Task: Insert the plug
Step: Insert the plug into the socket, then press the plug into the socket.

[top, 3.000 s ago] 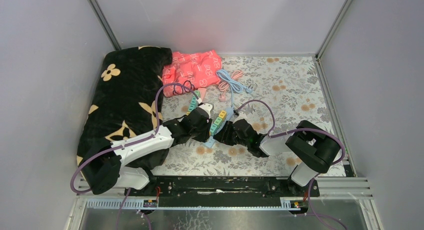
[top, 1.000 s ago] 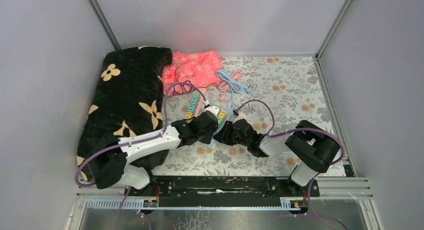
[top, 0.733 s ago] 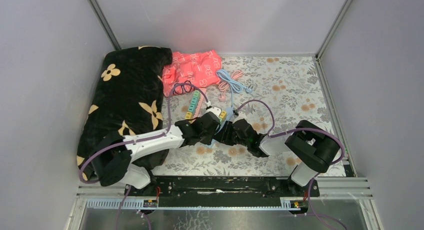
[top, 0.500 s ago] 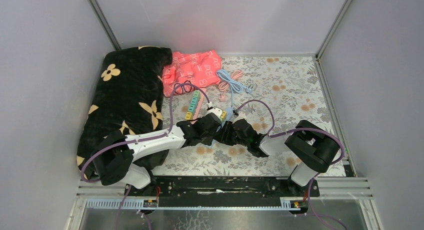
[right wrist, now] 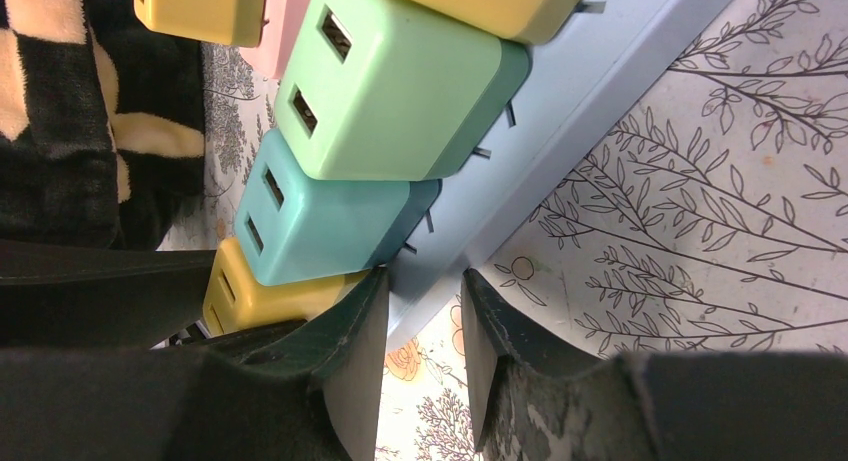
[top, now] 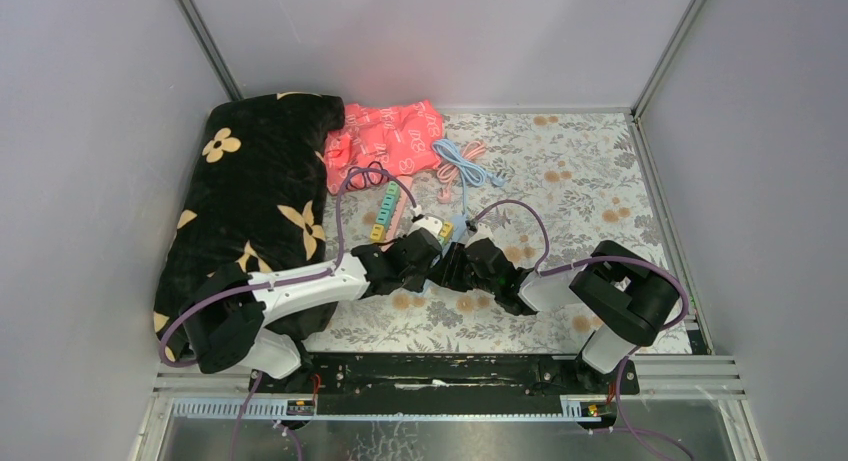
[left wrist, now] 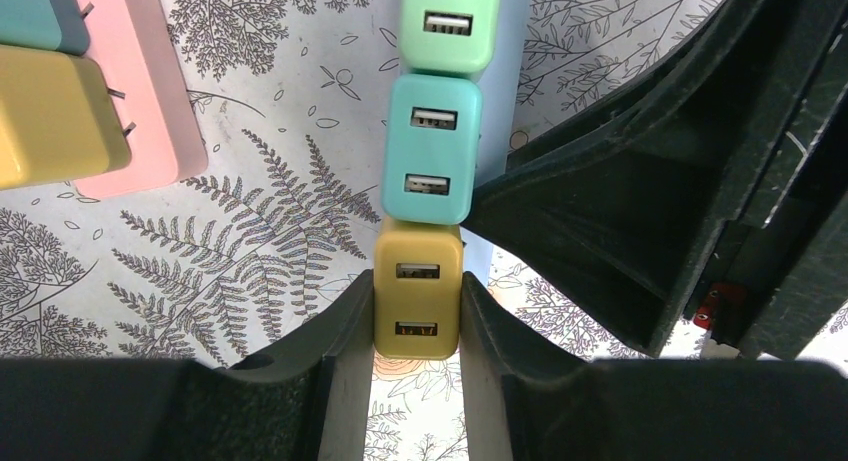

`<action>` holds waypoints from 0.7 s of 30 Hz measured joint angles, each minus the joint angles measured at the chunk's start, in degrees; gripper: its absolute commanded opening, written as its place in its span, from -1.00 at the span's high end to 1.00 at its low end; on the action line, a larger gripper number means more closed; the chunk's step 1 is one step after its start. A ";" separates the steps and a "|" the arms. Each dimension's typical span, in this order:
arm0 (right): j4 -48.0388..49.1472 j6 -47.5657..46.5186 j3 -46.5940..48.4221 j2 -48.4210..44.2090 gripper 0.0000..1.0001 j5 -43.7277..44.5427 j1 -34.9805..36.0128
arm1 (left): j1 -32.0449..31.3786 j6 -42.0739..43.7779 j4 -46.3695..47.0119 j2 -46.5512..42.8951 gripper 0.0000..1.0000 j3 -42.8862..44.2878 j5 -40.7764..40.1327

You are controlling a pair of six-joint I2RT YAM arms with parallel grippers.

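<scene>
Jaws of the left gripper [left wrist: 416, 281] clamp the yellow plug [left wrist: 417, 293], sitting at the end of the blue power strip [right wrist: 600, 71] against a teal plug [left wrist: 430, 151]; the right gripper [right wrist: 423, 289] pinches that end. A skewed push may bend prongs or slide the strip free.

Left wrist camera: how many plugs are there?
5. On the blue strip: mint plug, teal plug, yellow plug in the left gripper. On the pink strip: darker teal plug, second yellow plug. Others may be hidden.
</scene>
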 measured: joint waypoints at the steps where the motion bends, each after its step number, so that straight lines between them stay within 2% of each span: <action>1: 0.04 0.07 0.00 0.00 0.27 0.00 0.00 | 0.00 -0.09 0.07 0.00 1.00 -0.04 -0.02; 21: 3.76 5.22 -1.99 0.52 0.37 0.24 0.00 | -0.02 -1.64 1.05 1.38 1.00 -0.48 -1.22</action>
